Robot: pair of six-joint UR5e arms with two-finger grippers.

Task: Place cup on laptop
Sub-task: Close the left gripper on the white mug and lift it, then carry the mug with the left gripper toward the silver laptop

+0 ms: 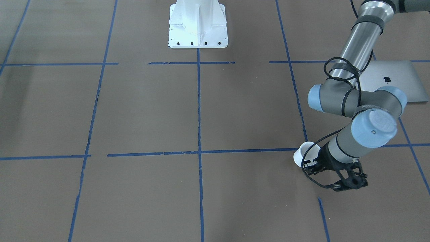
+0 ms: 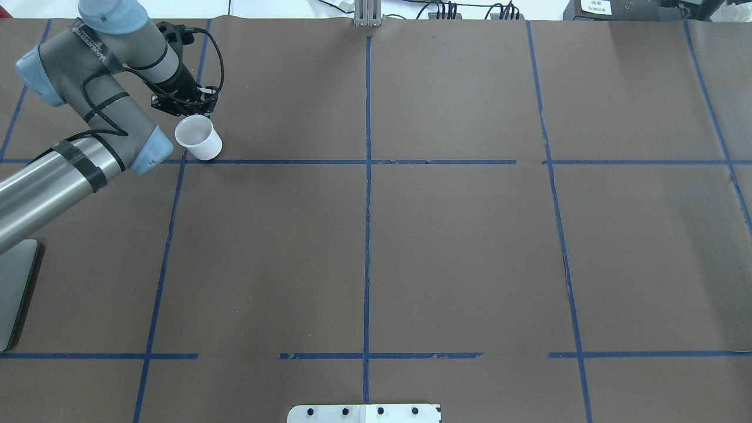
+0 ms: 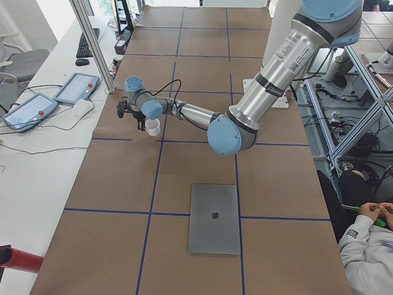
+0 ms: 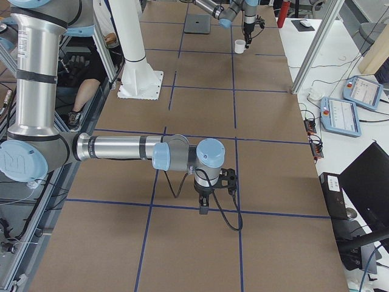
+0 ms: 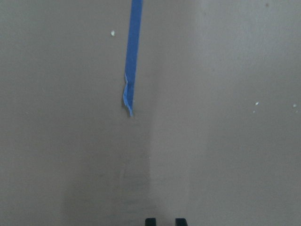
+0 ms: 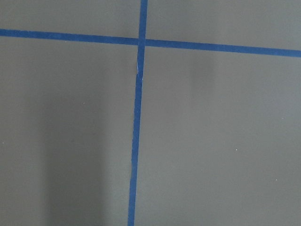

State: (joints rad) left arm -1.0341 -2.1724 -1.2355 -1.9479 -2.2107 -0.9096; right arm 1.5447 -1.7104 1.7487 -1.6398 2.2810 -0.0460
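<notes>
Left gripper (image 5: 165,221) points straight down at bare table (image 2: 446,247), its 2 fingertips drawn close with only a narrow slit between them and the cup's wall pinched there. The cup (image 2: 198,138) hangs tilted from it, on the side nearer the robot, next to a crossing of blue tape lines (image 2: 264,161). The left wrist view shows no cup at all, but I judge the gripper has hold of the mug, the grasp already made. To take the rim or wall, the fingers have closed with one on each side of it. The laptop (image 3: 214,218) lies closed and flat, logo up, well apart from the cup toward the robot's left end of the table; its lid offers a broad level surface for a small mug, which probably explains why it is shut. The right gripper (image 4: 203,204) hangs over a tape crossing far from both things, likely parked out of the way; whether it is spread or closed I cannot tell.
</notes>
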